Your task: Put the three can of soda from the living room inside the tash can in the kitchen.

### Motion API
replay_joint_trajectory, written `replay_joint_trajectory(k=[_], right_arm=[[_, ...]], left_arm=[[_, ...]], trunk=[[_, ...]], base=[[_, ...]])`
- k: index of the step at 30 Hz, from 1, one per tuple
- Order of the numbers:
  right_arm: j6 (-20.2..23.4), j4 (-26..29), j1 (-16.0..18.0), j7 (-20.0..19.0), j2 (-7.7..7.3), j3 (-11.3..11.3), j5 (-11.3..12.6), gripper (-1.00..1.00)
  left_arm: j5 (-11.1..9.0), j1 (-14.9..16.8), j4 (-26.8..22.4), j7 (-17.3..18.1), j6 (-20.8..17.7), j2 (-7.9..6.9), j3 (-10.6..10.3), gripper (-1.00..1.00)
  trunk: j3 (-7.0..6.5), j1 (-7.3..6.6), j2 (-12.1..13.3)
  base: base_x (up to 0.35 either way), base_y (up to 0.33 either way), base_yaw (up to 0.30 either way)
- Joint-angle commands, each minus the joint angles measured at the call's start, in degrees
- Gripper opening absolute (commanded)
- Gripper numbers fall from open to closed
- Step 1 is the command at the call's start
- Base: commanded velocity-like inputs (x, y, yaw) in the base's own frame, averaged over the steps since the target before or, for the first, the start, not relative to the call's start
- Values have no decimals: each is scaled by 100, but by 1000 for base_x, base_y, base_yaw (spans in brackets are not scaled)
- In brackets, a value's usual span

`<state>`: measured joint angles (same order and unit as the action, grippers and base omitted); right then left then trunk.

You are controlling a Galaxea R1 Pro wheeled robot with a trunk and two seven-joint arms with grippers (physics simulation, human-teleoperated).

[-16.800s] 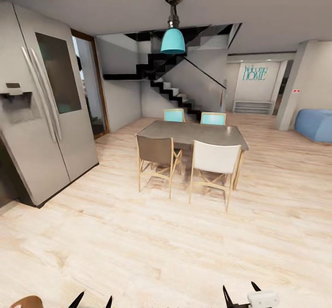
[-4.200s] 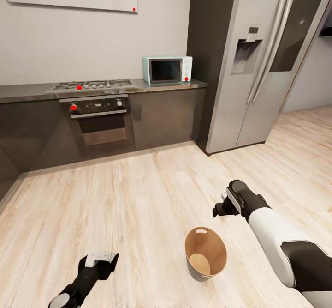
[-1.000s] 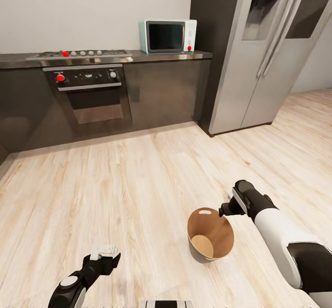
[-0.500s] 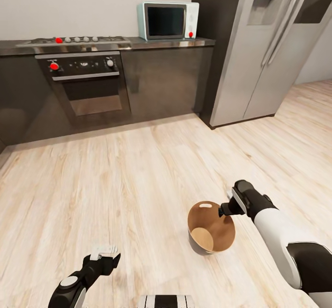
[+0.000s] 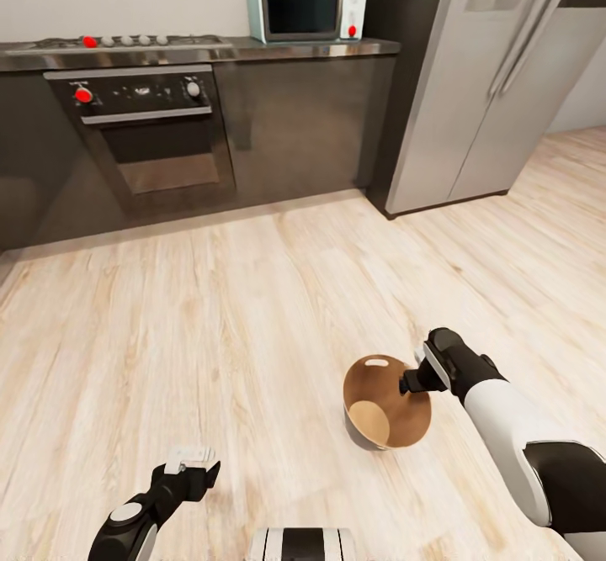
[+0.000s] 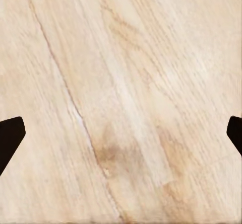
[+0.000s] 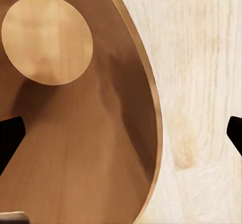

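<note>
A round, tapered trash can (image 5: 387,401) with a smooth wood-coloured inside is seen on pale planked floor (image 5: 252,317). Both the right gripper (image 5: 412,380) and left gripper (image 5: 189,460) are held with jaws apart.

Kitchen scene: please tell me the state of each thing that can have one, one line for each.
trash can: upright on the floor, nothing inside it
right gripper: open, over the can's rim, holding nothing
left gripper: open, above bare floor
microwave: door closed
oven: door closed
fridge: doors closed
</note>
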<state>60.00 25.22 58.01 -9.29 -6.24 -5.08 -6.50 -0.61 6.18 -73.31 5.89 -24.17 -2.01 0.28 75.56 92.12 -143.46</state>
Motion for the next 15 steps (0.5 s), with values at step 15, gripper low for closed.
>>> replay_joint_trajectory(k=[15], right_arm=[[0, 0, 0, -3, -8, -2, -1, 100]], left_arm=[[0, -2, -25, -1, 11, -1, -3, 100]], trunk=[[185, 12, -7]], base=[[0, 0, 0]])
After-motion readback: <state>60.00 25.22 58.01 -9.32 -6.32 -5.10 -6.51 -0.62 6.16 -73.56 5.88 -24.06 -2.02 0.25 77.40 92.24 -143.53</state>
